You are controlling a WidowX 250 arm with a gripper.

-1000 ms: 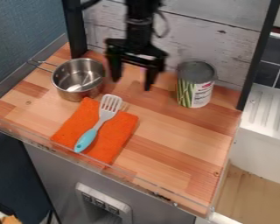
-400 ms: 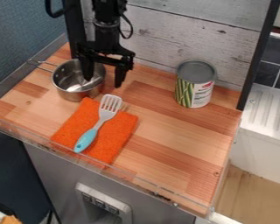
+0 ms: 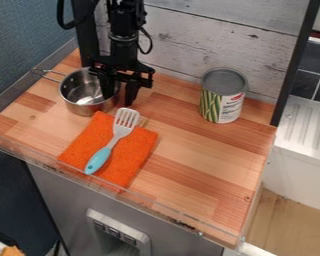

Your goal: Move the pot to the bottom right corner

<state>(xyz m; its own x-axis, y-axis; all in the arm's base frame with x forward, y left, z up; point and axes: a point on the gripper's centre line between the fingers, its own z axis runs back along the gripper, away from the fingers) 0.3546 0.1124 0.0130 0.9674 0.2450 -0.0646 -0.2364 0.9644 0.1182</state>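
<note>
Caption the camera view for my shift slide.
Open gripper at the rim of a metal pot, with a spatula, towel and can on the wooden counter.

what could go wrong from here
The gripper has one finger inside the pot and one outside at its right rim, so the grip might slip and the pot tip. The spatula and cloth lie just in front, so a low drag toward the bottom right could snag them.
</note>
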